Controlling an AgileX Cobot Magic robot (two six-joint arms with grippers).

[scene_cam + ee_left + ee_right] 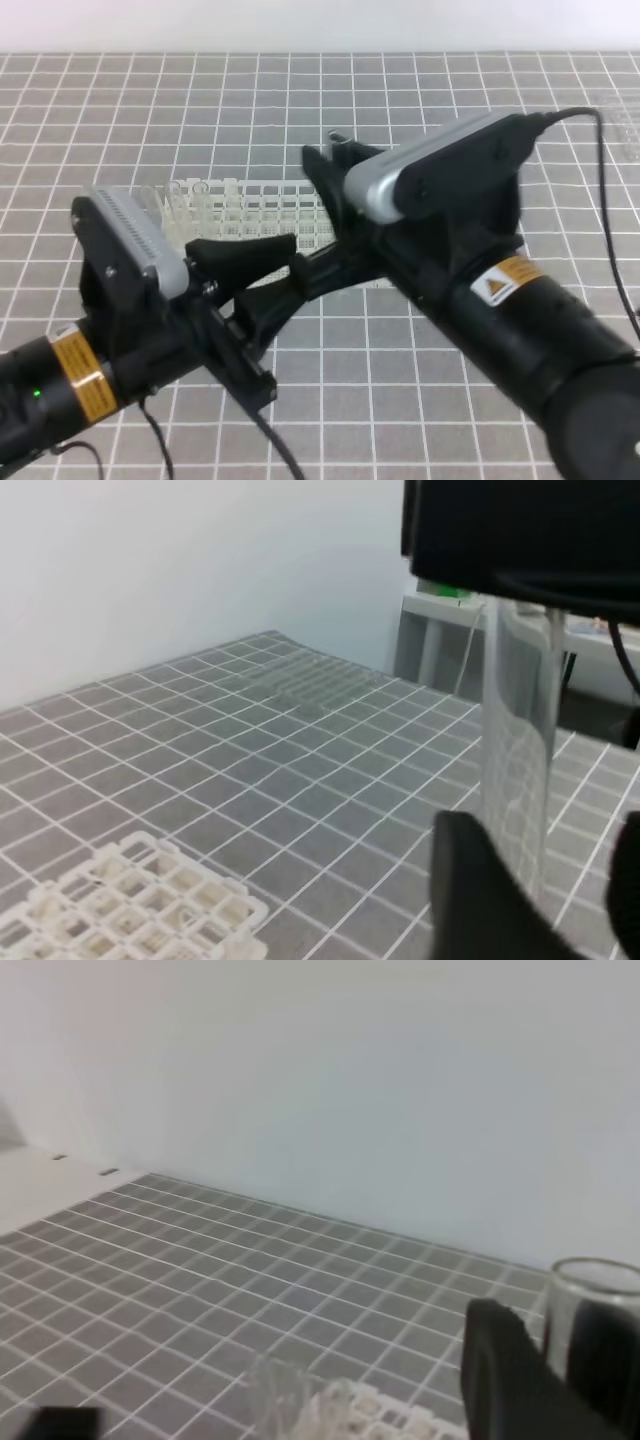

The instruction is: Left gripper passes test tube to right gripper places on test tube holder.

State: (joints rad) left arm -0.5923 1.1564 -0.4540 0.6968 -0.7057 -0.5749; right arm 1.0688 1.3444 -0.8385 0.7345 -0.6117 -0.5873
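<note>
Handover point, mid-air over the middle of the table [250,740]. The test tube [518,730] sits between both arms, off the surface. In the left wrist view its long axis runs roughly up-down. Its top goes into the black body of the right gripper [565,1360], and its lower part passes between the left gripper [545,860] fingers.

Right jaws are narrow and closed on the tube near its open end. In the right wrist view the rim shows just above one black finger, with the glass pressed beside it. Left jaws are parted. One finger overlaps the tube's lower end and the other stands off at the frame edge, with a visible gap to the glass. By my reading the left has no grip and the right carries the weight.

In the high view the tube is nearly invisible, lost between the dark arms where the two tips meet.

The test tube holder [250,215] lies flat on the table beyond the grippers, toward the far edge and left of the middle. It is well below the tube and apart from it. The right arm is the one holding, so the coming move likely turns on keeping the tube upright and bringing its round bottom over a square hole.

Tube look: clear, thin-walled, very slender, grid lines visible through it, no liquid seen. Holder: white lattice.
</note>
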